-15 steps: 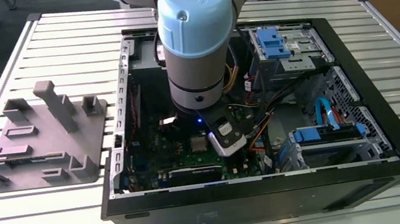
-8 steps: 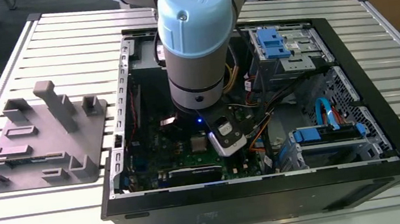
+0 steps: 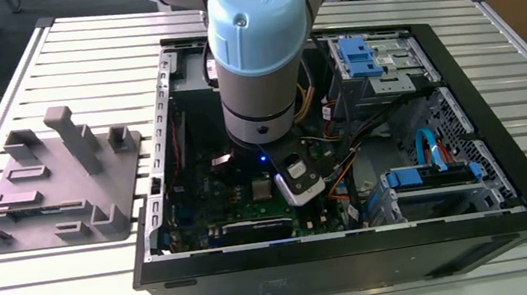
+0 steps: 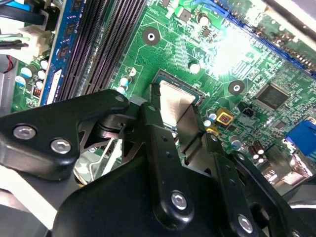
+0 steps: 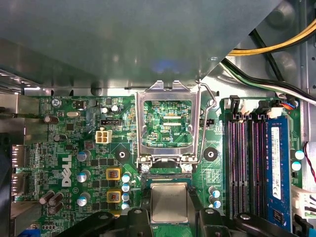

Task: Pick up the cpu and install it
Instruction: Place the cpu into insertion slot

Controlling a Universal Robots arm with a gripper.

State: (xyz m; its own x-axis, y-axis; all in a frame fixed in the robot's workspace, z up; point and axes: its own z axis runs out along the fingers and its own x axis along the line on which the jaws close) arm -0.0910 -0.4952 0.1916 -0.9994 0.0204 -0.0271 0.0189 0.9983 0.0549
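The cpu (image 5: 169,205), a small square chip with a silvery-beige lid, lies flat over the socket on the green motherboard (image 5: 69,143). My gripper (image 5: 169,197) is shut on the cpu, one black finger against each of two opposite edges. The second wrist view shows the same grip: the cpu (image 4: 174,98) sits between the black fingers (image 4: 153,116) just above the board. The socket's metal frame (image 5: 168,91) stands flipped open right beside the chip. In the exterior view the arm (image 3: 252,58) reaches straight down into the open computer case (image 3: 358,260), with the cpu (image 3: 262,187) under its wrist.
Dark memory slots (image 5: 242,163) and a blue memory stick (image 5: 277,163) run along one side of the socket. Yellow and black cables (image 5: 266,49) hang near the case wall. Blue drive bays (image 3: 363,56) fill the case's far side. A grey fixture tray (image 3: 57,188) lies at the exterior view's left.
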